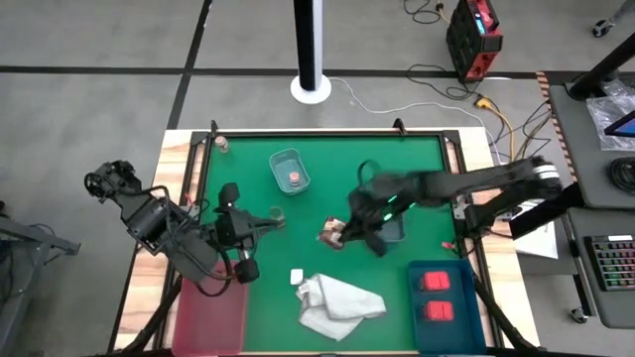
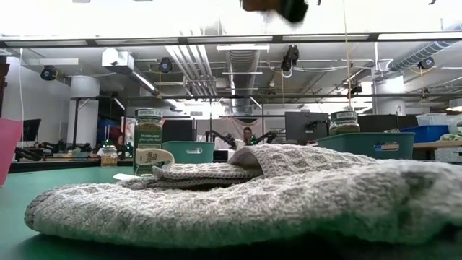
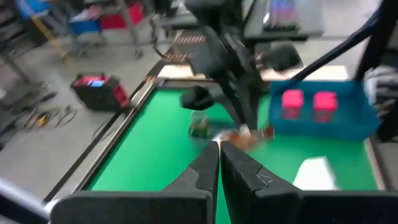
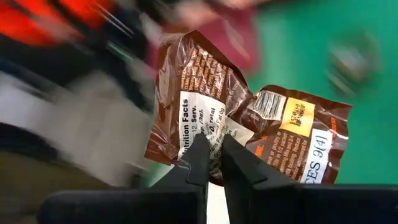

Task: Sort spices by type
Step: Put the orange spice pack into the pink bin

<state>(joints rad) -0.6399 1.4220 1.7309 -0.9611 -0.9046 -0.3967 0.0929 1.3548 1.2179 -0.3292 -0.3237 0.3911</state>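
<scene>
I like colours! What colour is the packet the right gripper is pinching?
Brown packet with white and orange labels; clearest in the right wrist view.

We see a crumpled white cloth (image 1: pixel 337 303) lying on the green table (image 1: pixel 268 223) near its front edge. A pale blue-green tray (image 1: pixel 287 159) sits toward the far side, a blue tray (image 1: pixel 466 307) at the near right, and a pink tray (image 1: pixel 210 315) at the near left.

The right gripper (image 4: pixel 213 155) pinches the lower edge of a crumpled brown packet (image 4: pixel 193 102), its white nutrition-facts panel facing the camera, fingers drawn together on the foil. The other half of the same packet (image 4: pixel 301 140), with a yellow label, sticks out to one side, with the green mat (image 4: pixel 298 43) behind it.
</scene>
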